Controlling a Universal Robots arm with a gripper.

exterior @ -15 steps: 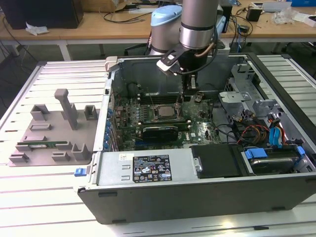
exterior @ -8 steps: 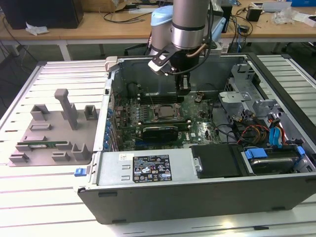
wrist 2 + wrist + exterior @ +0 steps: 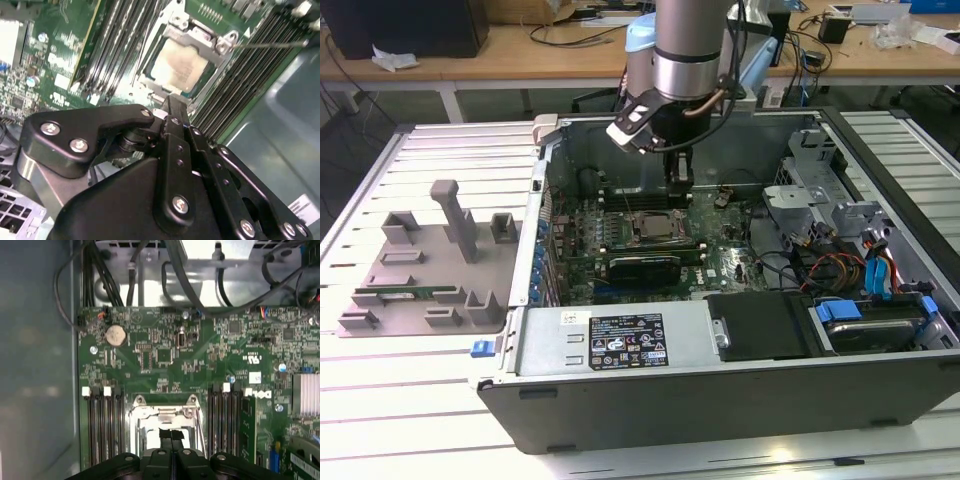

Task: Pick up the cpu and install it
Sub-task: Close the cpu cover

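Observation:
The cpu (image 3: 655,226) lies flat in the metal-framed socket on the green motherboard (image 3: 730,262) inside the open computer case (image 3: 620,400). Its silvery-grey top (image 3: 182,65) shows within the metal socket frame (image 3: 220,42) in the second wrist view. My gripper (image 3: 681,183) hangs just above the socket's far right corner. Its two black fingers (image 3: 172,107) are pressed together with nothing between them. In the first wrist view the gripper (image 3: 171,436) points down at the socket frame (image 3: 162,412).
Memory slots (image 3: 105,425) flank the socket on both sides. The case's walls (image 3: 545,200) ring the board. A black power supply (image 3: 760,325) and cables (image 3: 840,270) fill the exterior view's right. A grey fixture (image 3: 420,270) holding a green memory stick (image 3: 405,294) lies left of the case.

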